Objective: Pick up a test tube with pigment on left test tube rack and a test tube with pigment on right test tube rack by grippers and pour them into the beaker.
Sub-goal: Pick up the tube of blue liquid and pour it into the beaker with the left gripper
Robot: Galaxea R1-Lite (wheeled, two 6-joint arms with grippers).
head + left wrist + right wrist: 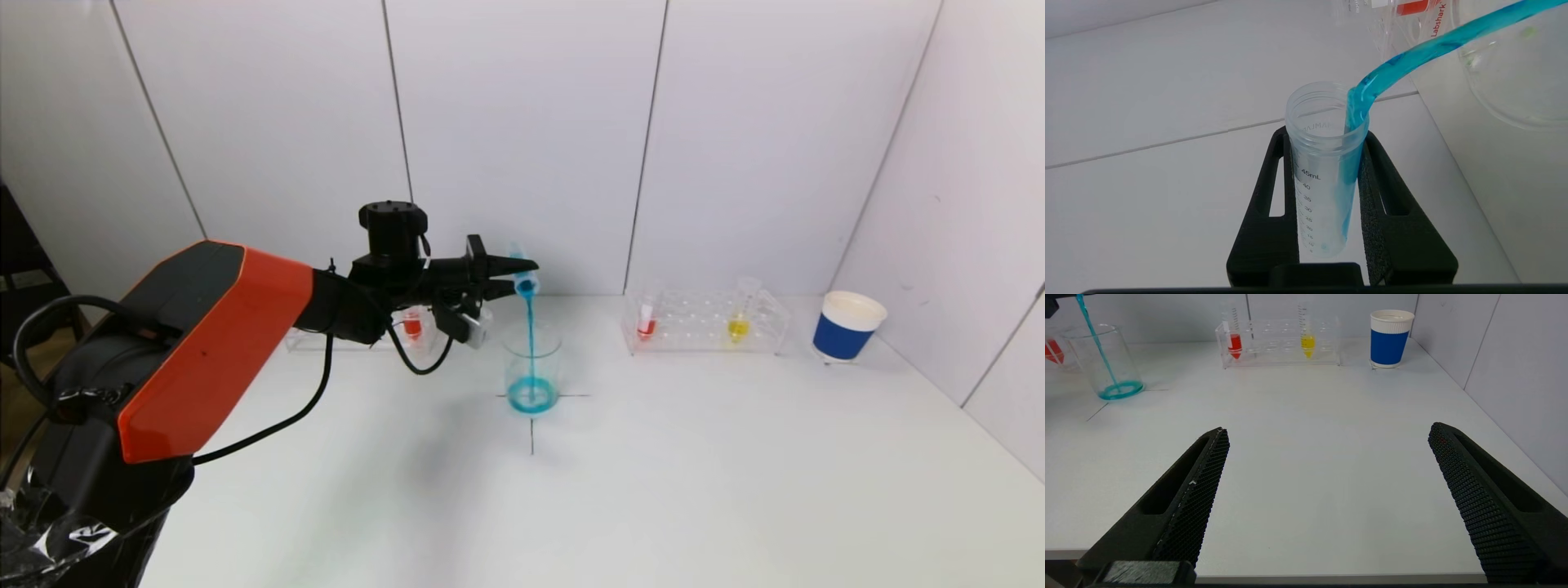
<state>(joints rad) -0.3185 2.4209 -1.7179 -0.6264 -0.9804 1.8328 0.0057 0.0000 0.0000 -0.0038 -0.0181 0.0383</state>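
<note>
Clear graduated test tube (1327, 171) clamped in left gripper (510, 273), blue stream entering clear glass beaker (532, 363); tilt to be increased gradually, mouth kept centred. Right gripper (1327, 498) released, idle.

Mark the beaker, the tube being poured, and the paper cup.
beaker (531, 359), head view, on its glass wall.
tube (1323, 171), left wrist view, on its graduated side between the left gripper's (1326, 143) fingers.
paper cup (1388, 346), right wrist view, on its blue band.
</note>
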